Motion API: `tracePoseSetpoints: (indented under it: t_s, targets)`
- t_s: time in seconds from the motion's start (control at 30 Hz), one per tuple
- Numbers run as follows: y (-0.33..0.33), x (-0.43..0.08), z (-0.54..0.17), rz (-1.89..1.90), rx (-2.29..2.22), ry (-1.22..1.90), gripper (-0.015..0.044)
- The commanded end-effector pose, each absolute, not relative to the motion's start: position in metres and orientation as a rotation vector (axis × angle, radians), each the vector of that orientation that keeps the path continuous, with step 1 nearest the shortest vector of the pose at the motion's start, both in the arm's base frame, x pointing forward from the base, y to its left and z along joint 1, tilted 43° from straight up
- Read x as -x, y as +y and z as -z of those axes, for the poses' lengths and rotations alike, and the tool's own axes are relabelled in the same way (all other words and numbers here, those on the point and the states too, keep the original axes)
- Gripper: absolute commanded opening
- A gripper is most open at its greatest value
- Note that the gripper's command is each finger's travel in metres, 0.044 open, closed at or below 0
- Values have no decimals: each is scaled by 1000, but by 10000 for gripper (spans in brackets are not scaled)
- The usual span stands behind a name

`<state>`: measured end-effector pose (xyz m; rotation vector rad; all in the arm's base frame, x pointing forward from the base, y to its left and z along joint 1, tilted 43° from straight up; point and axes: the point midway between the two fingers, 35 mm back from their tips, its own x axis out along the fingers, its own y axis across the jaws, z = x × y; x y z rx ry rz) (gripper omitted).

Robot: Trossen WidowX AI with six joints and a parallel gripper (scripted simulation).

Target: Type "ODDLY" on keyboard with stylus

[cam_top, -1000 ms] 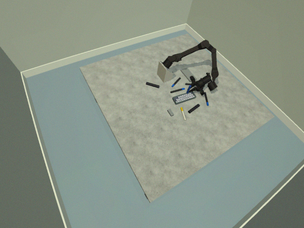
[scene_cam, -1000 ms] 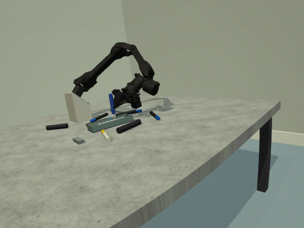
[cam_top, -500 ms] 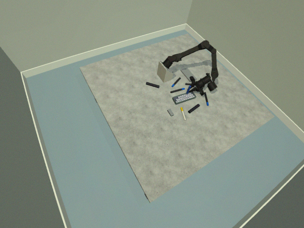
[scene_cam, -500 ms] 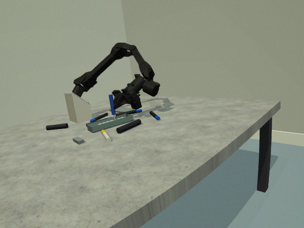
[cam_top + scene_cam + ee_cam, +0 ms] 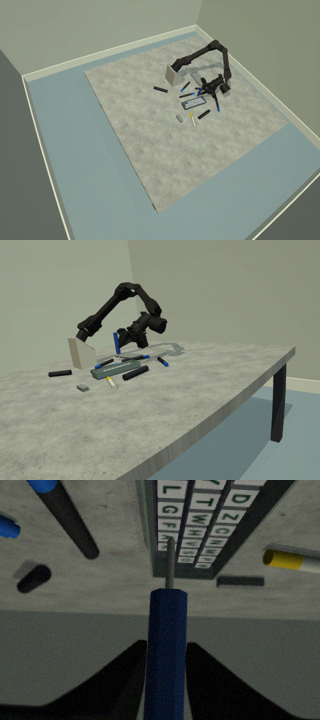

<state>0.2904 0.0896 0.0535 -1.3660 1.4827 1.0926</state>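
Observation:
My gripper (image 5: 199, 92) (image 5: 119, 346) (image 5: 166, 650) is shut on the blue stylus (image 5: 200, 90) (image 5: 116, 339) (image 5: 168, 612), which it holds near upright, thin grey tip down. The dark green keyboard (image 5: 193, 103) (image 5: 111, 372) (image 5: 242, 530) lies on the desk with white lettered keys. In the wrist view the tip overlaps the far end of the left key column, past the L, G and F keys, and hides part of a key there. Whether the tip touches a key cannot be told. D shows in the right column; the O and Y labels are partly cut off or too small to read surely.
Several black markers with blue caps (image 5: 186, 95) (image 5: 162, 361) (image 5: 70, 520) lie around the keyboard. A thick black cylinder (image 5: 204, 114) (image 5: 135, 373), a white stick with a yellow end (image 5: 193, 120) (image 5: 111, 382) and a grey block (image 5: 179, 118) (image 5: 82, 387) lie on its other side.

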Motion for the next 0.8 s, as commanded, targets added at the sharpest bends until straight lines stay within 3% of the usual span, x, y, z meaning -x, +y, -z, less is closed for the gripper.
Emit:
tracePoseSetpoints:
  t_s: [0.0, 0.2, 0.3, 0.77]
  targets:
    - [86, -291, -58, -1093, 1374, 1480, 81]
    - [88, -290, -56, -1093, 1367, 1480, 64]
    - [88, -293, -57, -1093, 1368, 1480, 0]
    - [97, -310, -59, -1092, 1374, 1479, 0]
